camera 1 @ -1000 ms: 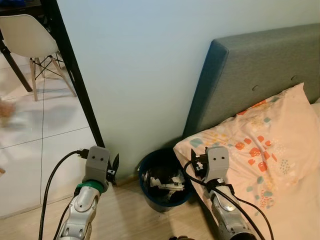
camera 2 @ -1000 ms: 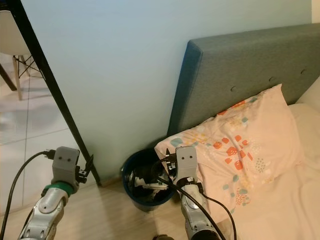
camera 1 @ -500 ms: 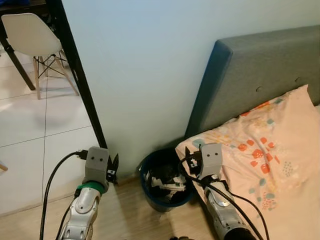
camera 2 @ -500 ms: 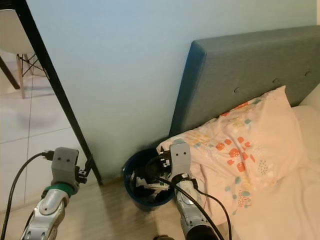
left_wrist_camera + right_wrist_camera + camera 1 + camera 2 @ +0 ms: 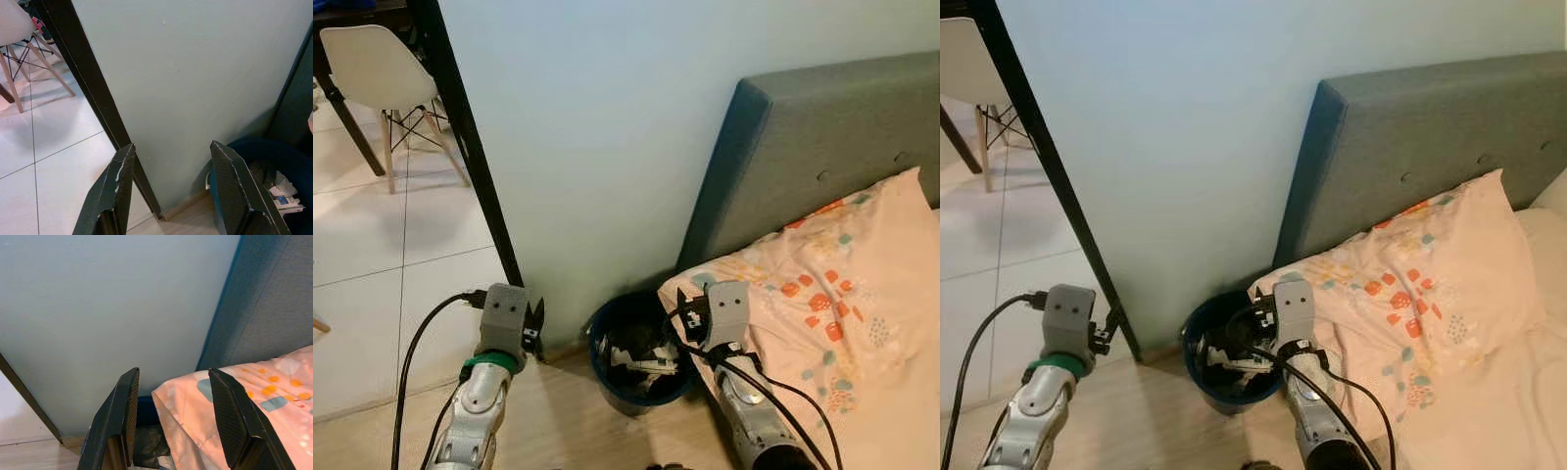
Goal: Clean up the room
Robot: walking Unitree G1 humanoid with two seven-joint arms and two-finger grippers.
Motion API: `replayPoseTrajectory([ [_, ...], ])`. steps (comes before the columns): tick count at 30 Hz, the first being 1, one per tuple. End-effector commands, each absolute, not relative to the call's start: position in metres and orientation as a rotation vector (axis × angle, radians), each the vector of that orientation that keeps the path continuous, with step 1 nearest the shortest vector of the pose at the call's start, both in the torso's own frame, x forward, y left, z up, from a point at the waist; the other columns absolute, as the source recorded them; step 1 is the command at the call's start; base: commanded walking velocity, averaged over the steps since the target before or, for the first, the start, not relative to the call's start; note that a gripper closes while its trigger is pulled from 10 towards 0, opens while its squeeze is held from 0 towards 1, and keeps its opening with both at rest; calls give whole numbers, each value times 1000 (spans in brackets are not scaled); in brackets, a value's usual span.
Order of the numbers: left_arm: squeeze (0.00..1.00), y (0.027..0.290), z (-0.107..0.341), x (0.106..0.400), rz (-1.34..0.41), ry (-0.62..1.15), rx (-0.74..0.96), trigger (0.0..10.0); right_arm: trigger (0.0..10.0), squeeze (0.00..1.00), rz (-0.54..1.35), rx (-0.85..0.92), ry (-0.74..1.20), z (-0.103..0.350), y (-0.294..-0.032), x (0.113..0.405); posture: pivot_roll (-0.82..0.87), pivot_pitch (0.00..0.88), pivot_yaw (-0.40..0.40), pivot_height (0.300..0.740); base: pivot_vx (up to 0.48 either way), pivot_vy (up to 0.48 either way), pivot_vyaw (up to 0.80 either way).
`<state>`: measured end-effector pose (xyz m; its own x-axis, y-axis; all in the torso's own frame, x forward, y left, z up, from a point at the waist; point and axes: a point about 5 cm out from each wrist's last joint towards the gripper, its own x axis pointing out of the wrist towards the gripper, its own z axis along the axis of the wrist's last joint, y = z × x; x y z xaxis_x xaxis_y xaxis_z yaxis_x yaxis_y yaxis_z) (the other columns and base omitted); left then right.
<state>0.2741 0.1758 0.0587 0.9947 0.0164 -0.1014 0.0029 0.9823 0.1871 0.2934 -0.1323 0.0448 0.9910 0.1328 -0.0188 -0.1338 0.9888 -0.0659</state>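
A white chair (image 5: pixel 367 69) stands far left on the tiles; the left gripper (image 5: pixel 171 188) hovers near the wall, fingers spread and empty; the blue bin (image 5: pixel 607 384) with rubbish stands beside the bed; the right gripper (image 5: pixel 171 418) hovers above its rim beside the pillow (image 5: pixel 822 284), fingers apart, holding nothing.

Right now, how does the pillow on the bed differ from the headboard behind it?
The pillow is pale peach with orange and teal spots; the headboard is plain dark grey with a few buttons. The pillow lies slumped and creased, one corner reaching toward the blue bin, while the headboard stands upright and flat beside the wall. The pillow looks soft; the headboard looks firm. Both belong to the bed.
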Motion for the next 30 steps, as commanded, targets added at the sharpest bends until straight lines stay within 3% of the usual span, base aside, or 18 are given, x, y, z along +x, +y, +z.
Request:
replayPoseTrajectory([
  [1,0,177,52,272,11,138,191,10000,10000,0,129,-71,42,39,-133,291,8,43,20,740,0,0,0],
  [30,0,180,50,263,6,148,204,10000,10000,0,134,-65,53,34,-129,286,15,59,31,740,-10,0,0],
])
